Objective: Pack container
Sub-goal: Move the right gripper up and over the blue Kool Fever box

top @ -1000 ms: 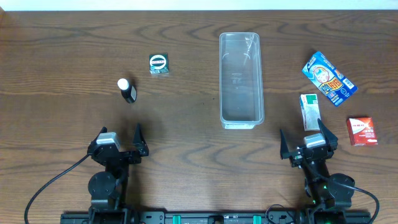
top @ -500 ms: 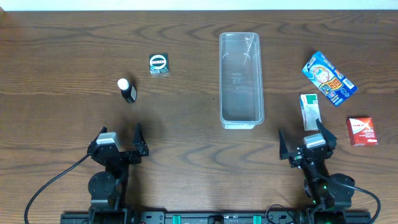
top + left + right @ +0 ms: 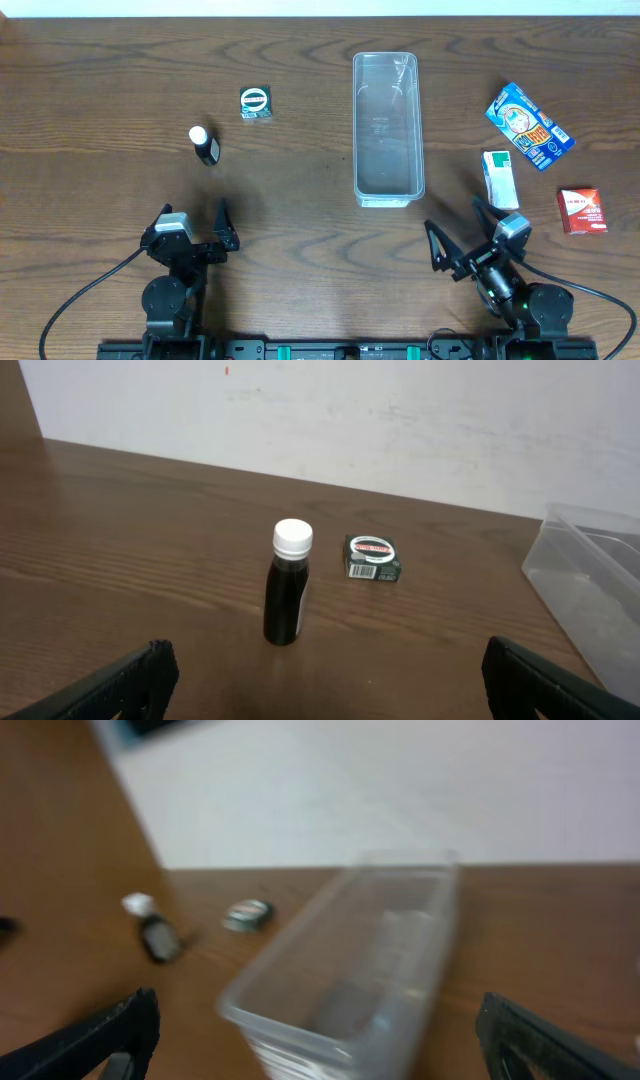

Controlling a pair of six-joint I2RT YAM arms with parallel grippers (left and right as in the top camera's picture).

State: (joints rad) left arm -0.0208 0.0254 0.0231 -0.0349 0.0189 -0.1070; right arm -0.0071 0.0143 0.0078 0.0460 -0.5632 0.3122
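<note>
The container [image 3: 388, 128], a clear, long, narrow bin, lies on the dark wooden table [image 3: 300, 220] with its short ends pointing toward and away from the arms. To the left of the container sits a small green-and-black box [image 3: 256, 103], level with its far half. Farther left of it, and a little nearer the arms, a small dark bottle with a white cap [image 3: 204, 145] stands upright.

To the right of the container a blue printed packet [image 3: 530, 126] lies at a slant. A white-and-green box [image 3: 500, 179] lies just right of the container's near end. A red packet [image 3: 582, 211] lies farther right, beyond that corner.

The left gripper [image 3: 193, 213] hangs nearer the arms than the container and well to its left. Its jaws are spread wide with nothing between them. Its wrist camera shows the bottle [image 3: 288, 585], the box [image 3: 373, 557] and a corner of the container [image 3: 590, 575] ahead.

The right gripper [image 3: 452, 212] sits just off the container's near right corner, apart from it and angled toward it. Its jaws are also spread wide and bare. Its wrist view is blurred, with the container [image 3: 350, 970] filling the middle of the picture. Only the dark fingertips [image 3: 110, 1035] show at the lower edges.
</note>
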